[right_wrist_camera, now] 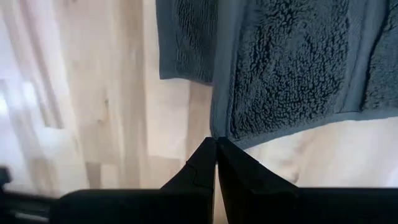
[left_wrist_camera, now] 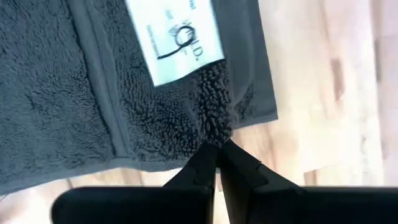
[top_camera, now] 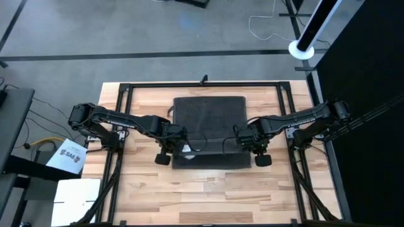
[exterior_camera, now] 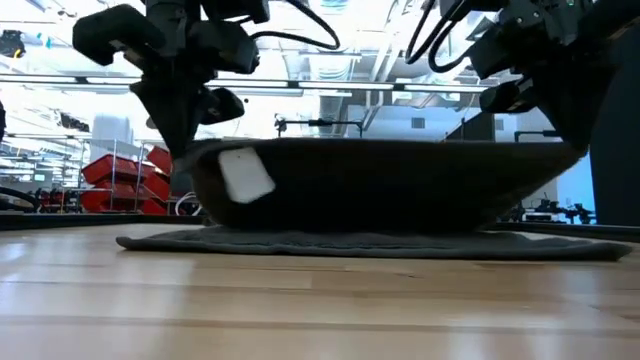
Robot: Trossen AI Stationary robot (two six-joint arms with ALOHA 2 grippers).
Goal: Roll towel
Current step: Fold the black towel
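Wooden slats of the table [top_camera: 208, 195] fill the lower half of the high view, with grey floor and cables above it. We find the towel [top_camera: 209, 116] at the middle of the frame, dark charcoal, its far portion flat on the wood. Its near edge is lifted: in the low view that edge hangs as a dark sagging band between the two arms, above the flat layer, with the white tag [exterior_camera: 245, 174] at the band's left end.

Left gripper [top_camera: 178, 149] sits at the towel's lower-left corner, right gripper [top_camera: 243, 145] at the lower-right – both level with each other across the frame. Each wrist view shows the fingers pressed together on the hem at a corner; we judge both pinch the towel.

Relation that matters: the lifted edge runs left–right in the high view, so the roll axis lies across the frame and travel goes toward the top of the picture, over the flat part. Neither arm is nearer; they must advance together or the roll skews.

Room: bare wood lies below the towel and on both sides. A dark frame rail [top_camera: 202, 84] crosses just above the towel's top edge – little margin there.
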